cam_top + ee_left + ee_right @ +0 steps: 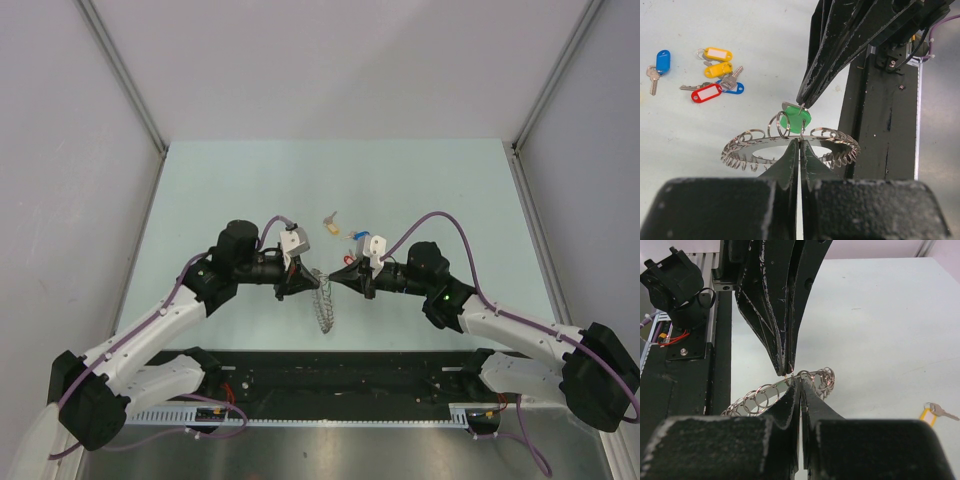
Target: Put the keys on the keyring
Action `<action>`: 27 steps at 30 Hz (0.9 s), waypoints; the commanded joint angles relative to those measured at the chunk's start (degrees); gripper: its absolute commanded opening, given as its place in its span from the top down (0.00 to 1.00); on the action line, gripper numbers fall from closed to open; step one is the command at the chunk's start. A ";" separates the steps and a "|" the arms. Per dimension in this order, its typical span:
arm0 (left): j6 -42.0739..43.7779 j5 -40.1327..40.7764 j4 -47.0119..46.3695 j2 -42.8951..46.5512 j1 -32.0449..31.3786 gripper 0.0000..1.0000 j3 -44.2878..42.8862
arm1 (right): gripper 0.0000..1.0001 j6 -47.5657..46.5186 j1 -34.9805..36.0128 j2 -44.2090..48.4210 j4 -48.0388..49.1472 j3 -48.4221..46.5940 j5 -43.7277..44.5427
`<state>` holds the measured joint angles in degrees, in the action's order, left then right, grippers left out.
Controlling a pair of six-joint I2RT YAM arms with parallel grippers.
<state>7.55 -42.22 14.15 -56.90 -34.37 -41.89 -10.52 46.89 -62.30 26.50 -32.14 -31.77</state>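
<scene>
Above the table [670, 135], left gripper [800, 143] and right gripper [802, 104], both clamped shut, pinch the keyring [747, 145] at its edge, likely spreading a loop for the green-tagged key [795, 122].

No writing can be read anywhere. The white inserts in the red key tag [706, 93] and the yellow key tag [717, 54] are blank.

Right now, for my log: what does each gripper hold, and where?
Left gripper pinches the keyring at its rim. Right gripper pinches a loop there, beside the green-tagged key.
</scene>
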 commanded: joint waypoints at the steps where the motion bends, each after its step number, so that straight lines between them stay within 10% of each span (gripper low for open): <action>1: 0.97 -1.55 -2.81 0.39 0.27 1.00 -0.21 | 1.00 0.24 0.30 1.48 2.59 -0.47 -0.40; 27: 0.89 -2.52 -2.81 -0.14 0.27 1.00 -0.30 | 1.00 -0.29 0.57 1.04 2.59 -0.38 -1.63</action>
<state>7.55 -42.26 14.17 -57.12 -34.37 -41.89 -10.57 47.09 -62.02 26.50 -32.14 -32.47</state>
